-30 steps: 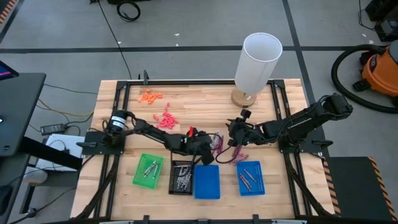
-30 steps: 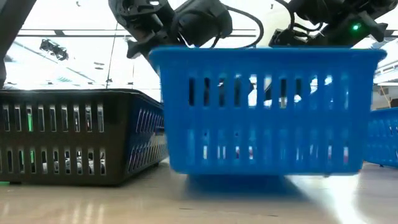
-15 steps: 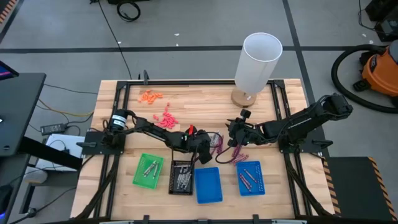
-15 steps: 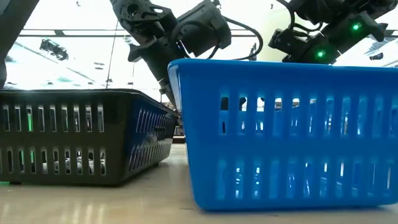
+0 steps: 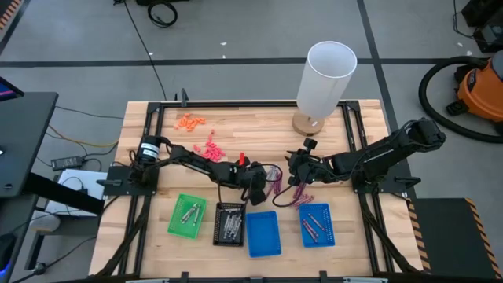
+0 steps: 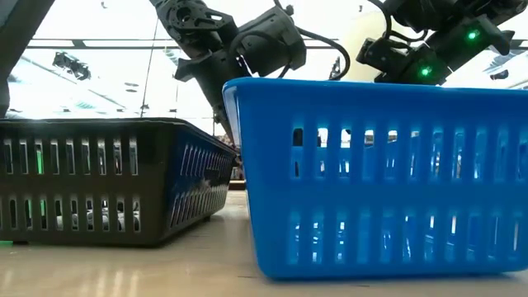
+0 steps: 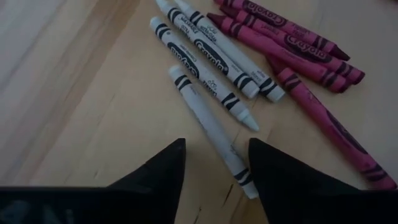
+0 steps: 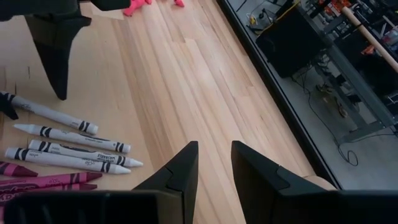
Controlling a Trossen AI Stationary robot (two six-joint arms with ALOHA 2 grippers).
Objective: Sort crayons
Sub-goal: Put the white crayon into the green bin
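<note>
Wooden table [image 5: 259,130]: left end effector [image 7: 214,163] released, straddling grey crayon [image 7: 211,127]; right end effector [image 8: 214,163] parted, empty.

crayons [image 7: 214,59]: white with black bands, plus magenta ones; trays: green [image 5: 186,215], black [image 5: 229,224], two blue [image 5: 262,233]; pale wood table [image 5: 259,130].

hidden: white crayon [image 7: 214,134] end under left end effector [image 7: 216,165] | cut off: maroon crayons [image 8: 43,180] at edge
</note>
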